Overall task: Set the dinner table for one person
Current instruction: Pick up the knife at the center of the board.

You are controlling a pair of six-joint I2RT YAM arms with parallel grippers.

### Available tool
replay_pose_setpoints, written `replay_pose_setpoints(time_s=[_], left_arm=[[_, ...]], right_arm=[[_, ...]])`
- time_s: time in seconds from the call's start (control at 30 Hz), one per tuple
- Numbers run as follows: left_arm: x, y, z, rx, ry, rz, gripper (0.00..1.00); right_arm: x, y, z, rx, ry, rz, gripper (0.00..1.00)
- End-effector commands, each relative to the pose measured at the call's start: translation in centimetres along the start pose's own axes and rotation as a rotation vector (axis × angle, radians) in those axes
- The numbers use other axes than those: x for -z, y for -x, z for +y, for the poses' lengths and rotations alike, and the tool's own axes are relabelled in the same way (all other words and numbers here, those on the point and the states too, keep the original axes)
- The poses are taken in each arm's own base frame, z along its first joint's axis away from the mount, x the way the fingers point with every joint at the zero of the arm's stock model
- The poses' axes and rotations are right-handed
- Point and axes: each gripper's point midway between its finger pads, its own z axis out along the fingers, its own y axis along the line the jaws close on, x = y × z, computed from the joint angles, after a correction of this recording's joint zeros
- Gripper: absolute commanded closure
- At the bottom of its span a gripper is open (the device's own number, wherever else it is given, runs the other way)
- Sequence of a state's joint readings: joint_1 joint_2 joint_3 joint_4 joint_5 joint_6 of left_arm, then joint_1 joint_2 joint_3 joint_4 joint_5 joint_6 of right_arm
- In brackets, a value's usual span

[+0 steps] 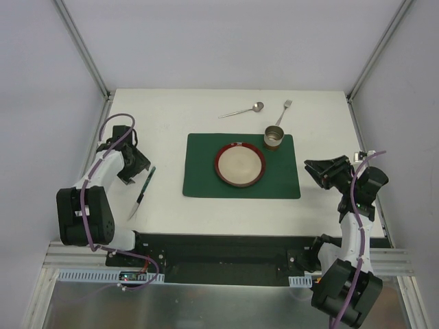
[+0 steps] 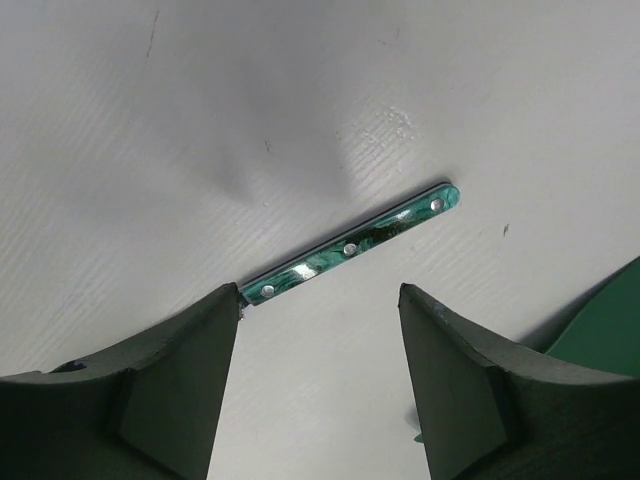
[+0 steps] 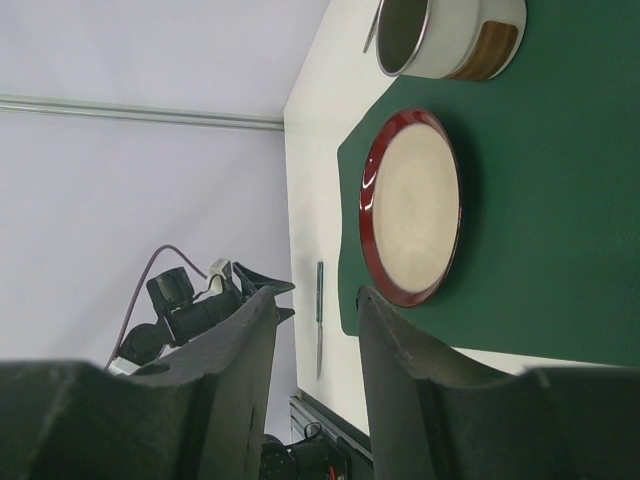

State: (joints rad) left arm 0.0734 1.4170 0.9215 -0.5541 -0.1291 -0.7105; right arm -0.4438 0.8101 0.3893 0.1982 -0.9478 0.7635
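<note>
The white dinner table [image 1: 171, 116] carries a dark green placemat [image 1: 206, 181] with a red-rimmed plate [image 1: 240, 165] and a metal cup [image 1: 274, 137] on it. A green-handled knife [image 1: 142, 192] lies flat on the table left of the mat. My left gripper [image 1: 134, 168] hovers open just left of the handle. In the left wrist view the handle [image 2: 355, 243] lies beyond the fingertips [image 2: 170, 370], outside the jaws. At the right, away from the mat, my right gripper [image 1: 317, 171] is open and empty. It looks across the plate [image 3: 412, 205] toward the knife [image 3: 319, 320].
A spoon [image 1: 242, 110] and a fork [image 1: 284, 112] lie on the table beyond the placemat, near the far edge. Metal frame rails run along the table's sides. The placemat's corner [image 2: 605, 325] shows at the right of the left wrist view.
</note>
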Motion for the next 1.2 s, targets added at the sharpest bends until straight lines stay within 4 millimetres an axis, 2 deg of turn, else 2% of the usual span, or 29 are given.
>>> replay_pose_setpoints(time_s=[0.0, 0.2, 0.37, 0.6, 0.87, 1.17], left_arm=[[-0.7, -0.8, 0.0, -0.092, -0.006, 0.059, 0.36], [-2.1, -2.9, 0.1, -0.218, 0.07, 0.126, 0.37], [-2.1, -3.9, -0.2, -0.305, 0.097, 0.133, 0.37], [-2.1, -4.4, 0.5, -0.337, 0.151, 0.136, 0.37], [-1.9, -3.6, 0.9, -0.342, 0.186, 0.103, 0.35], [-2.4, -4.9, 3.2, -0.344, 0.26, 0.137, 0.35]], right_arm=[[0.1, 0.9, 3.0, 0.077, 0.066, -0.013, 0.6], [0.0, 0.9, 3.2, 0.081, 0.067, -0.012, 0.6], [-0.1, 0.9, 3.4, 0.085, 0.073, -0.007, 0.6], [-0.1, 0.9, 3.6, 0.089, 0.079, 0.0, 0.6], [-0.2, 0.9, 3.4, 0.086, 0.075, 0.001, 0.6], [-0.4, 0.8, 3.4, 0.082, 0.08, 0.021, 0.6]])
